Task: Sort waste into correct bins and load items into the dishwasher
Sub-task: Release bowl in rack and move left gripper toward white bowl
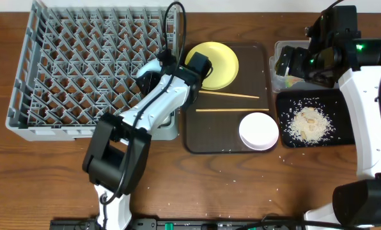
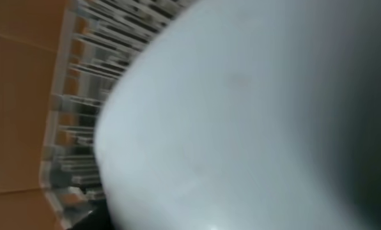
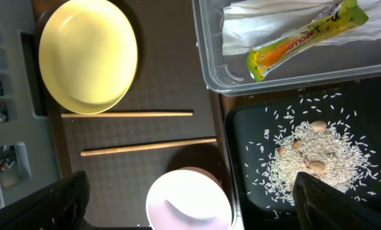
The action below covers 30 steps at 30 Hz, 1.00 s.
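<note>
On the brown serving tray (image 1: 229,144), resting on the counter (image 1: 241,185): yellow plate (image 1: 222,64) at its far-left corner, chopsticks (image 1: 229,94) lying apart across its middle, white bowl (image 1: 259,131) at its near-right corner.

Left gripper (image 1: 200,66) over the right side of the grey dish rack. Its jaws are opening, and a pale curved surface (image 2: 241,115) fills the wrist view. Right gripper (image 3: 190,185) just past the tray's far-right corner, jaws spread wide and empty.

Plate: looks rigid and glossy, probably light and slippery. Best pinched across the raised rim, not the flat centre.

Chopsticks: thin, stiff, apt to roll. Best taken mid-length, one at a time.

Bowl: smooth, likely slick. Best gripped over the lip.
</note>
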Available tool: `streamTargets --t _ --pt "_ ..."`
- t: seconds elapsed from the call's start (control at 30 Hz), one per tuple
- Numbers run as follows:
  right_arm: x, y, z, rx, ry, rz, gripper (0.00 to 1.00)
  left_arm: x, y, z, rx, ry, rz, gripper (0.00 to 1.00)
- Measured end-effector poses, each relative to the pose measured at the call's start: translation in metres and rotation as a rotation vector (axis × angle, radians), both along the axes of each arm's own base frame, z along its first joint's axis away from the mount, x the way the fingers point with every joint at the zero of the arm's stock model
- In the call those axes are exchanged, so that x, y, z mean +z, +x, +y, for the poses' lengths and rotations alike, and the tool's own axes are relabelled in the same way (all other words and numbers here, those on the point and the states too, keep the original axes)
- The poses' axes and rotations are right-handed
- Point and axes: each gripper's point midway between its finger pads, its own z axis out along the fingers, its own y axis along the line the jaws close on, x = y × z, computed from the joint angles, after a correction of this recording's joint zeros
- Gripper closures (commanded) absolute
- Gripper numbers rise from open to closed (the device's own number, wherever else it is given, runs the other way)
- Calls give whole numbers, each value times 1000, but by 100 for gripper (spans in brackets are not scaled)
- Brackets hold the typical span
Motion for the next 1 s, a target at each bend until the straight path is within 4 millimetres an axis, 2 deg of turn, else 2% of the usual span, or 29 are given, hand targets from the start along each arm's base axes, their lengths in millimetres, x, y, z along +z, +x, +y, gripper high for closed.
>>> streamTargets --t 0.1,0.23,0.3,0.4,0.47,0.57,0.67,0.7,0.77,0.87,1.0 --pt "0 0 0 0 0 0 1 -1 -5 -13 -20 -120 29 35" --pt "0 0 0 0 0 0 1 -4 -10 -40 -78 -290 80 21" --pt "0 0 0 0 0 0 1 -2 -12 -44 -89 -325 93 15" --pt "0 0 0 0 0 0 1 2 -13 -52 -102 -419 102 14" --pt "0 0 0 0 0 0 1 0 -14 -72 -138 -521 125 14" --pt "0 0 0 0 0 0 1 3 -17 -85 -168 -599 144 14" --pt "0 0 0 0 0 0 1 22 -15 -104 -217 -735 118 14" --pt "0 0 0 0 0 0 1 32 -16 -118 -256 -812 111 14" --pt "0 0 0 0 0 0 1 44 -22 -142 -324 -919 126 14" --pt "0 0 0 0 0 0 1 50 -39 -169 -391 -1024 193 14" --pt "0 0 0 0 0 0 1 49 -51 -179 -408 -1079 254 14"
